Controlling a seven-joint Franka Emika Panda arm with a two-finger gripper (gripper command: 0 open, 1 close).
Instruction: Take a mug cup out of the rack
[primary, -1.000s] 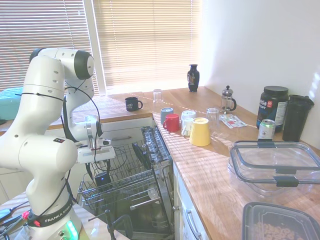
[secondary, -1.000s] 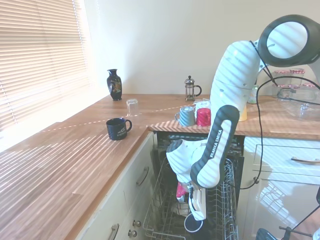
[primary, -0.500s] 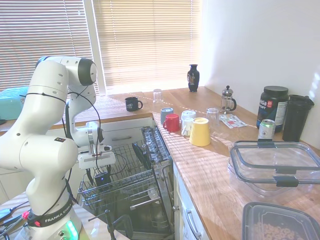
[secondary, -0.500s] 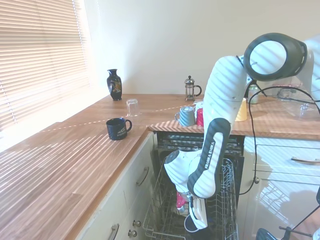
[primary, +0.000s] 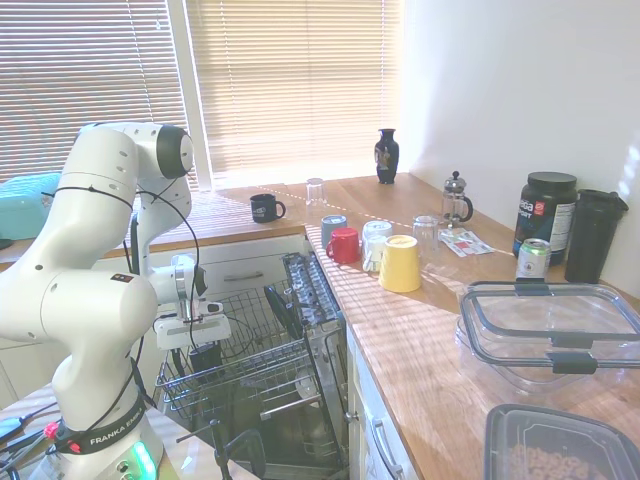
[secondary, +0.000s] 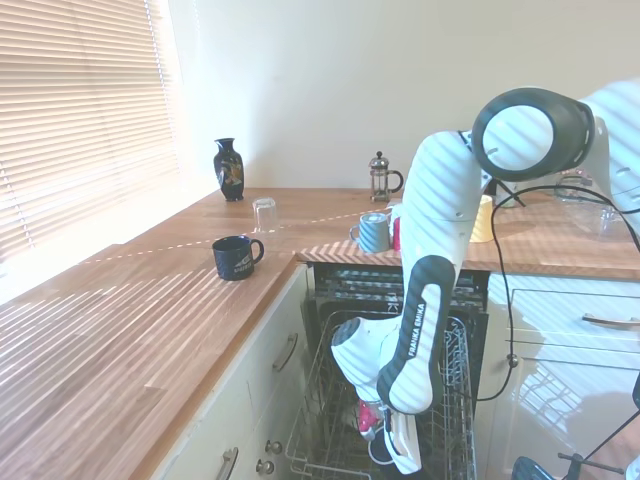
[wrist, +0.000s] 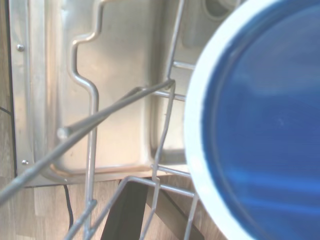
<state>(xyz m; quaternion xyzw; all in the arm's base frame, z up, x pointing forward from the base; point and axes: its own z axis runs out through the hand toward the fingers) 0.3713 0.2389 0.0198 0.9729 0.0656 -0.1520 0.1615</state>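
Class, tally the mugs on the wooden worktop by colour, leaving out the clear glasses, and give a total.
black mug: 1
blue mug: 1
red mug: 1
white mug: 1
yellow mug: 1
Total: 5

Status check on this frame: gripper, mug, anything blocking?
Gripper down inside the rack, right over the mug cup; fingers open. Mug cup sits in the rack, round base filling the wrist view. Wire tines close around it.

First exterior view: beside arm base, facing along counter (primary: 420, 330). Second: opposite end, facing back. Both share rack (primary: 255, 365). Wrist view: close inside rack.
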